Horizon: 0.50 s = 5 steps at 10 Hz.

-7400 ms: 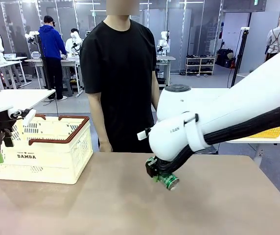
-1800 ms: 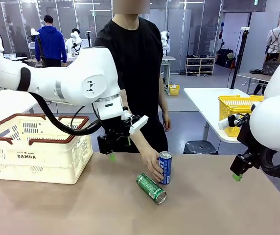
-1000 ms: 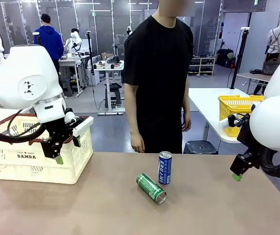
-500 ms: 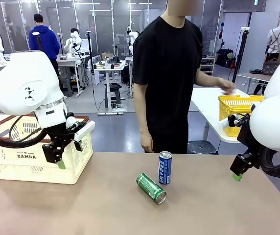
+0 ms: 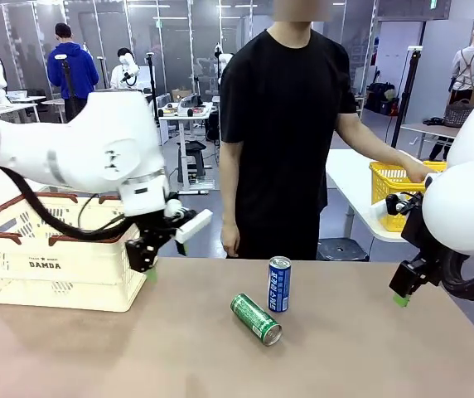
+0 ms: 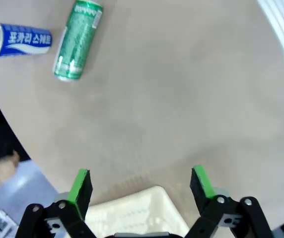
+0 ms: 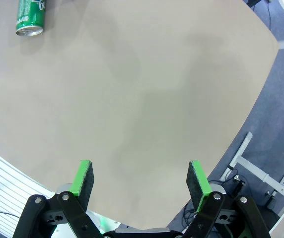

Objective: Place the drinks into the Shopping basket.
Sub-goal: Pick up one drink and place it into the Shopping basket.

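The cream Shopping basket (image 5: 55, 278) stands at the left end of the worktop (image 5: 345, 356); what lies inside it cannot be told, as the left arm crosses over it. Neither drink is in it: the blue can (image 5: 279, 283) stands upright near the middle of the worktop, and the green can (image 5: 256, 318) lies on its side just in front of it, the two close together but apart. A yellow mesh basket (image 5: 390, 178) sits on a separate table behind. The left arm reaches over the Shopping basket's top, and its left pincer (image 5: 144, 259) hangs just beside the basket's near right corner, fingers spread wide and holding nothing. Its wrist view shows that corner low between the fingers, with both cans well beyond. The right pincer (image 5: 401, 290) hovers over the worktop's right edge, its jaws apart and empty, well away from the cans. A person in a black shirt stands at the far side, one hand (image 5: 229, 240) hanging near the worktop's edge behind the cans, the other hand (image 5: 417, 172) on the yellow mesh basket.
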### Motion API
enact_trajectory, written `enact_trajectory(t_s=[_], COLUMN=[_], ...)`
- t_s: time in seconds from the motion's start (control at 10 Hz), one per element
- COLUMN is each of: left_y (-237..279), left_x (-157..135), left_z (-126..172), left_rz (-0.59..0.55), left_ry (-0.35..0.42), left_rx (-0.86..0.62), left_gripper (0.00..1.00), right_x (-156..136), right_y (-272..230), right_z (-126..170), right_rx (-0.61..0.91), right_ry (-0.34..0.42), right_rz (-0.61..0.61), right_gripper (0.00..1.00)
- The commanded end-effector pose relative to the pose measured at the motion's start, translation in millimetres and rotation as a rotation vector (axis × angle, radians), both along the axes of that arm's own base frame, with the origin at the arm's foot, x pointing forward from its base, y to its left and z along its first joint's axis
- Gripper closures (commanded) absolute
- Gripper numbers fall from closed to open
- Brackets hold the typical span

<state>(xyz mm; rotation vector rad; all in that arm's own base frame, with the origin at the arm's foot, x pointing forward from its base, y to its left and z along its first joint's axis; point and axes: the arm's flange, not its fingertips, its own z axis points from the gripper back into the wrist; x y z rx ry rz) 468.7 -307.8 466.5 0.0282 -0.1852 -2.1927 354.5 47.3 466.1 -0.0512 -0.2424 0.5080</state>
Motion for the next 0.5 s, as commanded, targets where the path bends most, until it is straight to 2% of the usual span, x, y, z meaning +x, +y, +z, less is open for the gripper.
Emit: enact_trajectory(t_s=[0.0, 0.4], left_y=[-33, -77], left_x=[14, 15], left_z=[0, -9], left_rz=[-0.054, -0.097], left_ry=[0.008, 0.014], left_rx=[0.044, 0.047], left_gripper=[0.00, 0.00], right_x=[-1, -1], right_y=[0, 0], right_z=[1, 1], right_rx=[0.001, 0.001], right_ry=[0.002, 0.002], right_rz=[0.001, 0.001], right_gripper=[0.06, 0.06])
